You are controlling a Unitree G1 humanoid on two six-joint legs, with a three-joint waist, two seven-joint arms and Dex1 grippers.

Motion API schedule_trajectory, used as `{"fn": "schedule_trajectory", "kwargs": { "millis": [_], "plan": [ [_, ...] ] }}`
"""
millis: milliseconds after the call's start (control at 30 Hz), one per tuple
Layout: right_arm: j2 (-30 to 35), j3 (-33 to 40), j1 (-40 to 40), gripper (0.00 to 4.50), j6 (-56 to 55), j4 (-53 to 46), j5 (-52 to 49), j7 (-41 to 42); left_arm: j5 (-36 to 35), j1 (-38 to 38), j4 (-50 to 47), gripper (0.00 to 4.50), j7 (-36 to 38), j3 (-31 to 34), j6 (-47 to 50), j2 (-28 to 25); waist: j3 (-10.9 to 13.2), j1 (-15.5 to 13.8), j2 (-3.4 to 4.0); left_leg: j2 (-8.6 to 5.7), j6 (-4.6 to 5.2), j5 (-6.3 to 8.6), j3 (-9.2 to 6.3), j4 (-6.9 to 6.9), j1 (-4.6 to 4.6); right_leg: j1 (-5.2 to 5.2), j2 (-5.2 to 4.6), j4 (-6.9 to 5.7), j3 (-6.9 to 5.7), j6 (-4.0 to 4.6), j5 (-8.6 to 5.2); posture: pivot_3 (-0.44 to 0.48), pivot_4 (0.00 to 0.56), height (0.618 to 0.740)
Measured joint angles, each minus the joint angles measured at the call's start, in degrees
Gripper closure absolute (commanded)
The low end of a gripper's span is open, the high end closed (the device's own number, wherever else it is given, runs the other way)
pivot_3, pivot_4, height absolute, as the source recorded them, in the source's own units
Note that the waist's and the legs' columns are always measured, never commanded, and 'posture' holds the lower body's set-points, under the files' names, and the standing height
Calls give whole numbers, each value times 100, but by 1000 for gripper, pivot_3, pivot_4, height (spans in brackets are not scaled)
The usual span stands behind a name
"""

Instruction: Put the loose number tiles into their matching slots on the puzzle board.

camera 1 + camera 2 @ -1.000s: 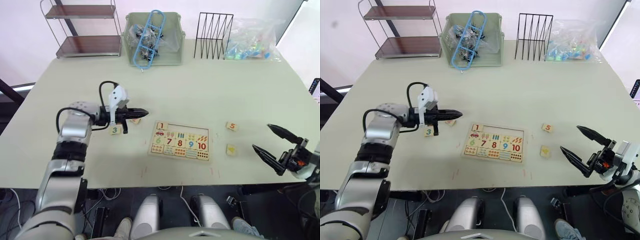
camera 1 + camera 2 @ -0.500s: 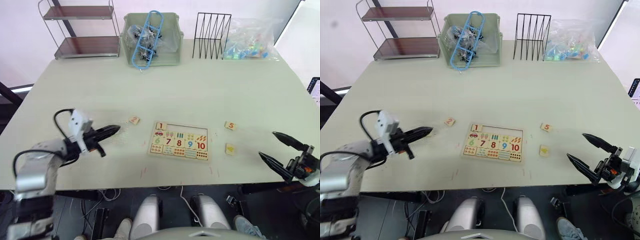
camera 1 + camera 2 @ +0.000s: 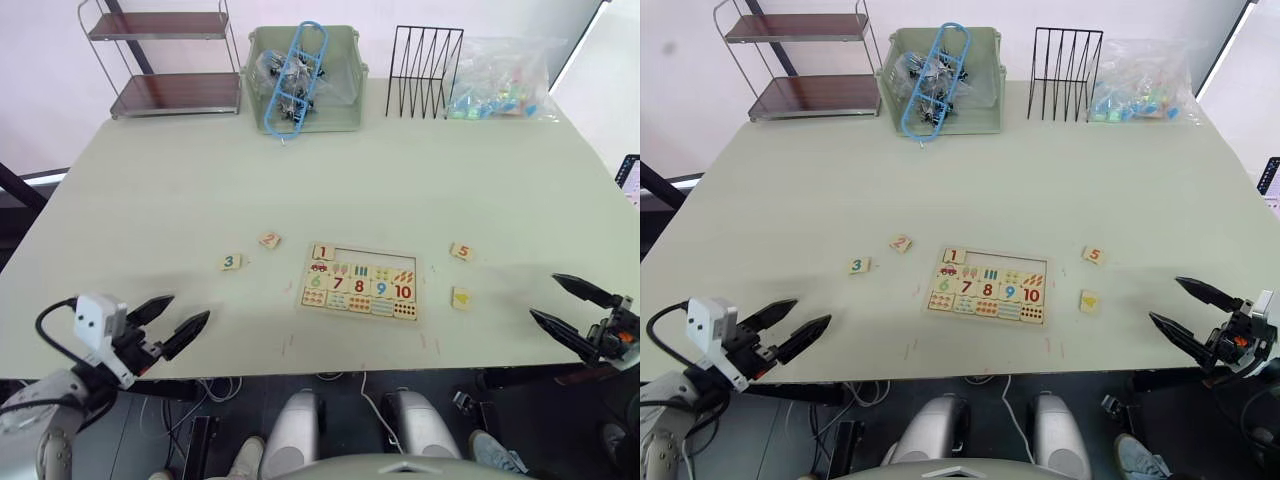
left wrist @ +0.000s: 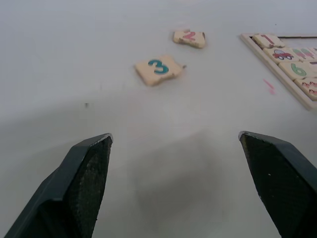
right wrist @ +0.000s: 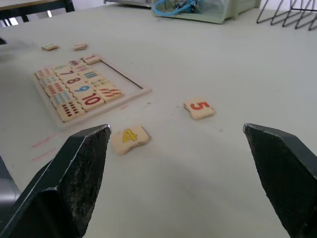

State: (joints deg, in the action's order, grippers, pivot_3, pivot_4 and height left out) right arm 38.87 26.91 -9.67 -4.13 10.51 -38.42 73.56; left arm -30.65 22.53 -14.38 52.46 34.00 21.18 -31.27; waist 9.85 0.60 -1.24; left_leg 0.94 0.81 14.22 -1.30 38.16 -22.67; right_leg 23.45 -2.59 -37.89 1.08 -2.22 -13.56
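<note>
Tile 3 (image 4: 158, 69) (teal, seemingly) near left hand (image 4: 177, 184), fingers apart.

Bright even light, soft faint shadows, wrist views slightly blurred

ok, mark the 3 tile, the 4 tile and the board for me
3 tile (image 4: 158, 69), left wrist view, on its numeral face.
4 tile (image 5: 130, 138), right wrist view, on the yellow numeral.
board (image 3: 362, 280), left eye view, middle of the number rows.

Loose tiles read 2 (image 4: 189, 37), 3 (image 4: 159, 69), 4 (image 5: 130, 138), 5 (image 5: 199, 108).
</note>
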Motion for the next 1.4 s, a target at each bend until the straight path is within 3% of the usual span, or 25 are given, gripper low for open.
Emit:
{"fn": "schedule_trajectory", "kwargs": {
  "millis": [200,767,1133,1400],
  "plan": [
    [5,76,-71,0,39,202,-46,232,-46,420,-68,43,34,45,-255,39,0,-26,0,-2,4,2,26,0,-2,0,0,2,0,-1,-2,0,150,740],
    [3,116,-224,0,-479,466,121,706,-111,230,183,43,298,-35,-467,-225,-1,3,1,3,10,7,46,0,5,1,1,2,13,-12,-8,0,150,740],
    [-185,116,-339,0,-480,373,-90,881,-102,-74,507,43,522,-93,-582,-518,-1,0,1,5,10,7,49,0,5,2,1,2,15,-13,-9,0,150,740],
    [-452,111,-343,0,-469,103,-209,800,-43,-807,973,43,759,-416,-604,-900,0,-6,1,6,11,8,53,-1,6,3,0,2,16,-5,-3,0,150,740]
  ]
}}
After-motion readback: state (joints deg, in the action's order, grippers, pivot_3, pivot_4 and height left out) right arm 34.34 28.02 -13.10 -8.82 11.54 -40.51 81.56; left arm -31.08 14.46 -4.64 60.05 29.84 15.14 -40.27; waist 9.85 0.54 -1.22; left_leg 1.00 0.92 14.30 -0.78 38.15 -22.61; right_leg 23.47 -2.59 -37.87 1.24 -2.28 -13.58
